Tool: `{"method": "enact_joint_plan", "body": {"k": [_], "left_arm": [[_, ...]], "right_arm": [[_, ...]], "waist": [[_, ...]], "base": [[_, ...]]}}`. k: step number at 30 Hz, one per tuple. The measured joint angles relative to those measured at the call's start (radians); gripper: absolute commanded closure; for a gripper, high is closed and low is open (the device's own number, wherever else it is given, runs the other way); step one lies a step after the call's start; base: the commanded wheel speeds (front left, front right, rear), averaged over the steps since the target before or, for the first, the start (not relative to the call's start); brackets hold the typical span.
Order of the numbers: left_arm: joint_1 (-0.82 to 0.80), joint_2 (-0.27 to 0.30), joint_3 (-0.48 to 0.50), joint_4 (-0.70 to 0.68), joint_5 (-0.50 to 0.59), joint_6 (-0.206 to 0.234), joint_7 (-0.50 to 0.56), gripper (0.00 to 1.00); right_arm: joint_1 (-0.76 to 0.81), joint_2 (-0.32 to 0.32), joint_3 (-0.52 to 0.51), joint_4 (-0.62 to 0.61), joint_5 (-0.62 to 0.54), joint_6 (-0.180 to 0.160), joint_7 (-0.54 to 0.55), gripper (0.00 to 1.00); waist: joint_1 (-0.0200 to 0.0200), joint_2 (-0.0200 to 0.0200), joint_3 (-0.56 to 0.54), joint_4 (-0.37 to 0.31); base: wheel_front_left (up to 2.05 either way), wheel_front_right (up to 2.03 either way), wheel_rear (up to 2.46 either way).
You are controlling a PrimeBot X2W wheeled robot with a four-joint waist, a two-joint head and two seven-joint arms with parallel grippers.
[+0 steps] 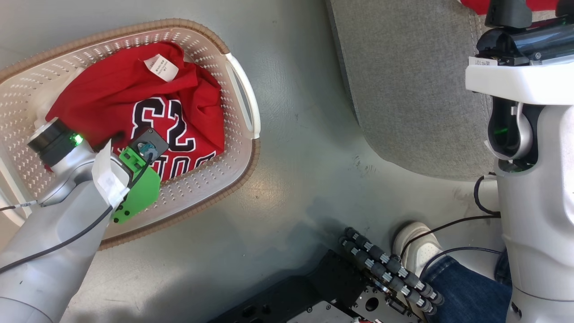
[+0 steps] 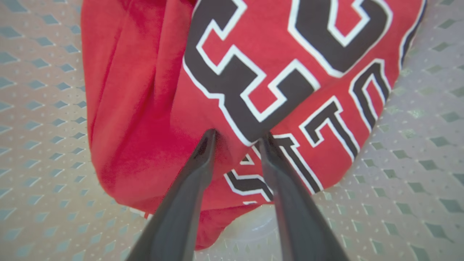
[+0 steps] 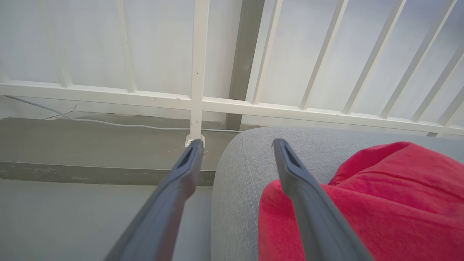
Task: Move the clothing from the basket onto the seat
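Jersey, crumpled red with white-edged black "23", lies inside the basket; left end effector presses it, fingers apart; right end effector gapes empty.

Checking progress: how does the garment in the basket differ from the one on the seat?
The jersey lies in the basket, the plain garment on the seat. The jersey shows black white-edged numerals; the plain garment shows no print. The left hand touches the jersey; the open right hand is not gripping the plain garment. Both are red fabric.
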Motion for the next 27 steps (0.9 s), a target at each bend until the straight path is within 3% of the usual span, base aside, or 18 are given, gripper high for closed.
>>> {"method": "enact_joint_plan", "body": {"k": [1, 12, 18, 27], "left_arm": [[-0.002, -0.001, -0.002, 0.006, 0.000, 0.000, -0.004, 1.00], [-0.022, -0.023, -0.004, 0.030, -0.041, 0.000, -0.056, 1.00], [-0.041, -0.035, 0.041, 0.018, -0.073, 0.000, -0.103, 1.00], [-0.040, -0.113, 0.033, -0.007, -0.099, 0.000, -0.198, 1.00]], "right_arm": [[0.000, 0.000, 0.000, 0.000, 0.000, 0.000, 0.000, 0.00], [0.000, 0.001, 0.000, 0.011, 0.000, -0.001, -0.003, 0.00], [-0.003, 0.004, 0.004, 0.035, 0.003, 0.000, -0.003, 0.00], [-0.014, 0.000, -0.018, 0.077, -0.006, 0.000, -0.003, 0.00]], "waist": [[0.0000, 0.0000, 0.000, 0.000], [0.0000, 0.0000, 0.001, 0.002], [0.0000, 0.0000, -0.004, 0.004], [0.0000, 0.0000, -0.055, 0.038]], "base": [[0.00, 0.00, 0.00], [0.00, 0.00, 0.00], [0.00, 0.00, 0.00], [0.00, 0.00, 0.00]]}}
